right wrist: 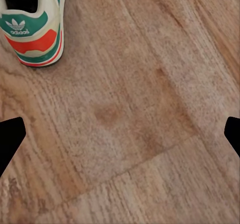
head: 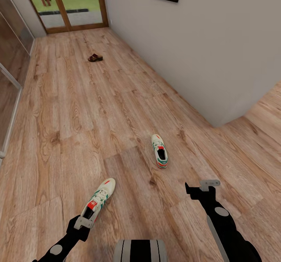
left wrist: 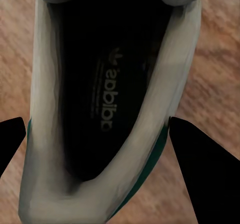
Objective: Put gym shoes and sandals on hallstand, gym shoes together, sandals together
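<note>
wood floor [head: 78, 109] | left gripper [left wrist: 100, 149] closed on gym shoe [left wrist: 45, 108] | right gripper [right wrist: 120, 134] open, empty

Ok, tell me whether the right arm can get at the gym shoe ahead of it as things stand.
Probably yes. The right pincer hangs open over bare floor, and nothing lies between it and the gym shoe, whose heel faces it. It would still have to reach forward and down.
</note>
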Tool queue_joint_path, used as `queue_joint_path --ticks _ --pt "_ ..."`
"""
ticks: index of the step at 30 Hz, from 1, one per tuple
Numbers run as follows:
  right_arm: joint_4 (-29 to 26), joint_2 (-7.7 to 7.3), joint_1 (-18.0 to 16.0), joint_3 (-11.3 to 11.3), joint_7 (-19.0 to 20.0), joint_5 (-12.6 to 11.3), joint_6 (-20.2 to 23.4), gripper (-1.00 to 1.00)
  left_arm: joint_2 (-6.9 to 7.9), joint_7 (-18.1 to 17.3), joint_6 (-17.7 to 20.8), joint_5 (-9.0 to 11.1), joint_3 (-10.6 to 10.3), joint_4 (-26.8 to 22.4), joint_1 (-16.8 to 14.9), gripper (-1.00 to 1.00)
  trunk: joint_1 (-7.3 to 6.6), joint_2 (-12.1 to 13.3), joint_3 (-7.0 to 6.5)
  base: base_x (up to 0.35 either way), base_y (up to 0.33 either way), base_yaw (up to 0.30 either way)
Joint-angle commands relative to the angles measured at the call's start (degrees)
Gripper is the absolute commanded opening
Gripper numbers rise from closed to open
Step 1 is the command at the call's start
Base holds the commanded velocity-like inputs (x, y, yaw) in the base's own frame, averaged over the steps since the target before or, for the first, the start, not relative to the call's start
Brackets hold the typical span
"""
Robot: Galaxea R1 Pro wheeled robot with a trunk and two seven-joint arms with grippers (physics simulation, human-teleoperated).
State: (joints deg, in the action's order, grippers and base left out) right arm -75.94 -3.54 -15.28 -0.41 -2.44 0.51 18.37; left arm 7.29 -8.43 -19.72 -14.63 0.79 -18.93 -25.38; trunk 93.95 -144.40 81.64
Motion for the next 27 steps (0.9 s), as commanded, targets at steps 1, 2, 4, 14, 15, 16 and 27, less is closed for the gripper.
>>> queue_joint_path --ticks 1,2,4,14,15,16,27 --pt "-0.08 -0.03 -0.01 0.06 -0.2 0.06 0.32 1.0 0.01 -0.1 -0.18 -0.24 0.09 0.0 -0.02 -1.0 -0.01 -0.01 0.04 0.0 0.0 0.0" --pt "-0.08 -0.04 -0.01 0.06 -0.2 0.08 0.3 1.0 0.01 -0.1 -0.18 -0.25 0.09 -0.02 -0.02 -1.0 -0.01 -0.01 0.04 0.0 0.0 0.0" --pt "-0.08 -0.05 -0.01 0.06 -0.2 0.09 0.28 1.0 0.01 -0.1 -0.19 -0.24 0.09 -0.07 -0.02 -1.0 -0.01 -0.01 0.04 0.0 0.0 0.0" --pt "0.0 -0.07 -0.01 0.06 -0.2 0.24 0.26 1.0 -0.01 -0.08 -0.16 -0.18 0.27 -0.13 -0.02 -1.0 -0.14 0.05 -1.07 0.0 0.0 0.0" --pt "0.01 -0.1 -0.01 0.06 -0.2 0.26 0.26 1.0 -0.04 -0.05 -0.15 -0.08 0.38 -0.13 -0.02 -1.0 -0.16 0.07 -1.29 0.0 0.0 0.0" --pt "0.02 -0.11 -0.01 0.06 -0.2 0.26 0.26 1.0 -0.03 -0.03 -0.15 -0.02 0.44 -0.14 -0.02 -1.0 -0.19 0.08 -1.52 0.0 0.0 0.0" --pt "0.09 -0.08 0.07 0.09 -0.12 0.22 0.24 1.0 -0.18 0.8 0.11 3.27 1.12 -0.57 -0.06 -1.0 -0.47 0.23 -3.95 0.0 0.0 0.0"
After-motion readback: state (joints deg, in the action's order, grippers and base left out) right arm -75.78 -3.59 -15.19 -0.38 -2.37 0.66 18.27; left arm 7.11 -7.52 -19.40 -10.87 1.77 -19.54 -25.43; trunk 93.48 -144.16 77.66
